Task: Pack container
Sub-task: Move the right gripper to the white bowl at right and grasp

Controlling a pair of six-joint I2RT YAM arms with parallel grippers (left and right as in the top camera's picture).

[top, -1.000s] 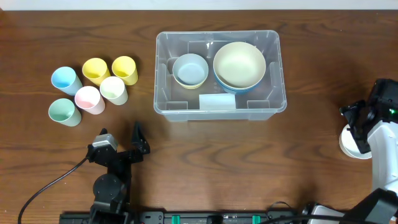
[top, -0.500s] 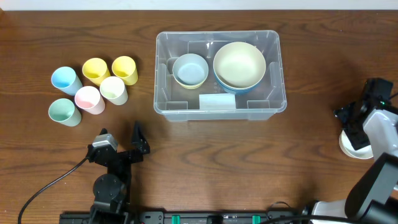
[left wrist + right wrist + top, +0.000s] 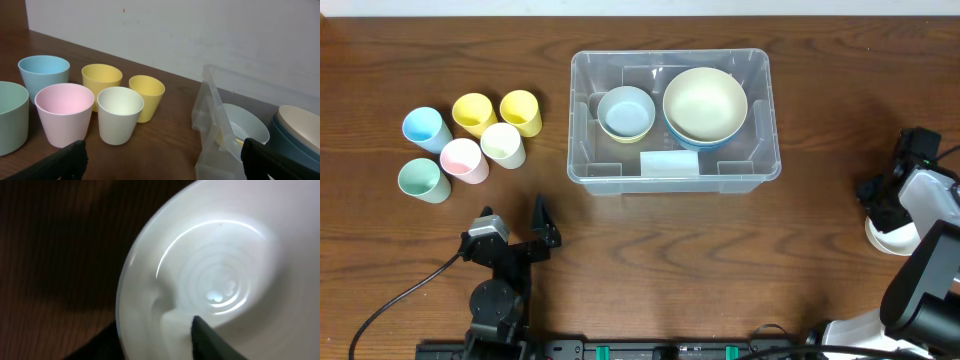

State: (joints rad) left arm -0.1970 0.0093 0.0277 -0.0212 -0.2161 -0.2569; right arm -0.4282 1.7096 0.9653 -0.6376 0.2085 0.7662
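Note:
The clear plastic container (image 3: 670, 56) stands at the table's middle back and also shows in the left wrist view, container (image 3: 210, 125). Inside it sit a small pale-blue bowl (image 3: 626, 112) and a large cream bowl (image 3: 705, 103) nested in a blue one. At the far right, my right gripper (image 3: 880, 208) reaches down onto a white bowl (image 3: 890, 238). In the right wrist view its fingers straddle the white bowl's (image 3: 225, 255) rim, right gripper (image 3: 152, 330), one inside and one outside. My left gripper (image 3: 515, 215) rests open near the front left, left gripper (image 3: 162, 155), holding nothing.
Several pastel cups stand grouped at the left: blue (image 3: 425, 127), two yellow (image 3: 473, 112), pink (image 3: 463, 158), cream (image 3: 503, 144) and green (image 3: 423, 180). A cable (image 3: 390, 300) trails from the left gripper's camera. The right arm fills the front right corner.
The right gripper has come down over the white bowl's rim and its jaws have narrowed around it. The left arm, cups and container have not moved.

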